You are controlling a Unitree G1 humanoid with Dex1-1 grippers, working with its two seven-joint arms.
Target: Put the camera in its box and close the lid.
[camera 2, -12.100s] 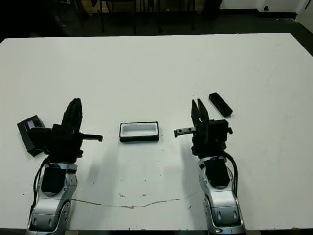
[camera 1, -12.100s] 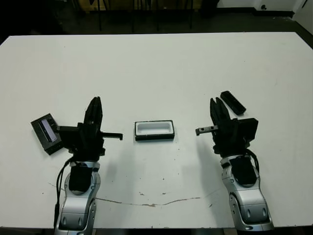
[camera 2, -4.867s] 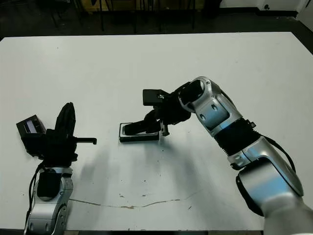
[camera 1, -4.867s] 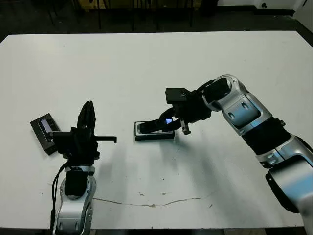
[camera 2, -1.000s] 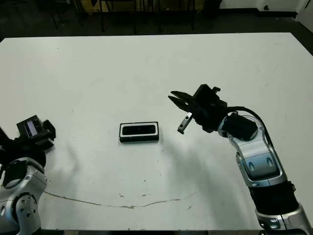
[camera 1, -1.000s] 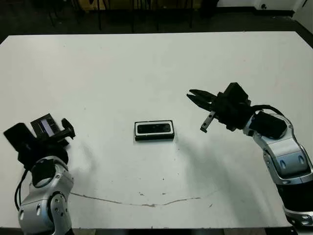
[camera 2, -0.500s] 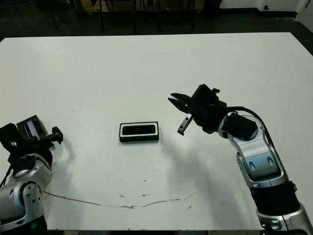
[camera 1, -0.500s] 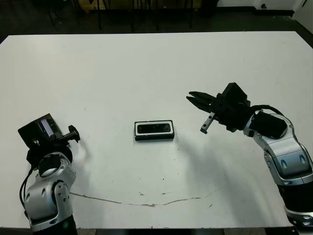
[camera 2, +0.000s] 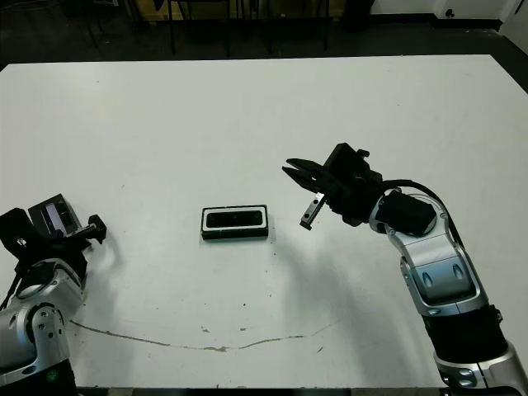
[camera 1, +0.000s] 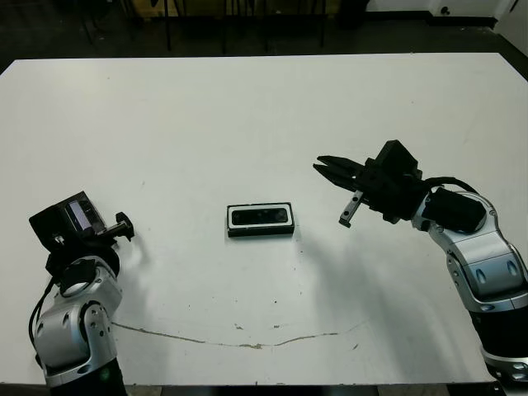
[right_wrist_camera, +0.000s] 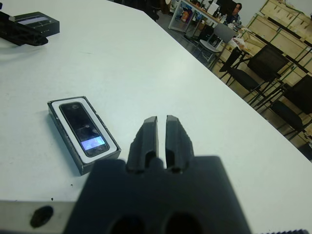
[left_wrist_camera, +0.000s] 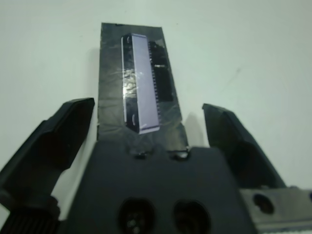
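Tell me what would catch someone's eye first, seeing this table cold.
The box at mid-table, with the black camera lying in its white lining and no cover on. At the table's left edge the left gripper stands open on either side of the lid, its pale stripe facing up. The right gripper, shut and empty, hangs to the right of the box.

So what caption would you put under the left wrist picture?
Open left gripper poised around the lid, which lies flat on the white table, stripe up.

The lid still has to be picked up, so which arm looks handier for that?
The left. Its open gripper already straddles the lid, while the right gripper hangs empty beyond the box.
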